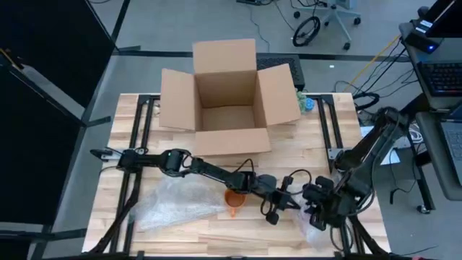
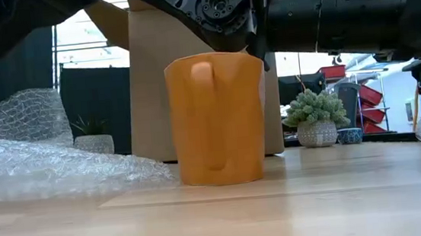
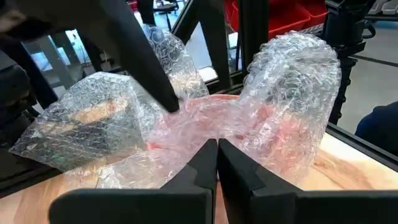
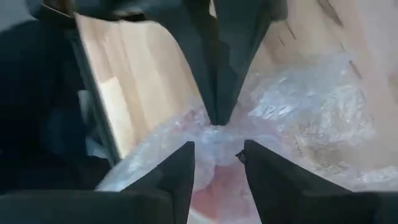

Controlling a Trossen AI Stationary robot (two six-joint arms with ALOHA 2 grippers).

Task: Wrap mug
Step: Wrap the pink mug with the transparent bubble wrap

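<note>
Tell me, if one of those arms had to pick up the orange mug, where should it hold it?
Probably by the rim, coming straight down from above. The orange mug stands upright on the table with its mouth open upward, and its handle faces the low camera, so one finger could slip inside the wall. The bubble wrap crowds one side and the left gripper hangs close by.

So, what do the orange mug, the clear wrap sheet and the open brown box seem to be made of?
The orange mug looks like matte plastic or glazed ceramic: a smooth, even surface with soft highlights; I cannot tell which. The clear wrap sheet is bubble wrap, a thin glossy plastic film with rows of air pockets. The open brown box is plain cardboard, dull, with folded flaps.
</note>
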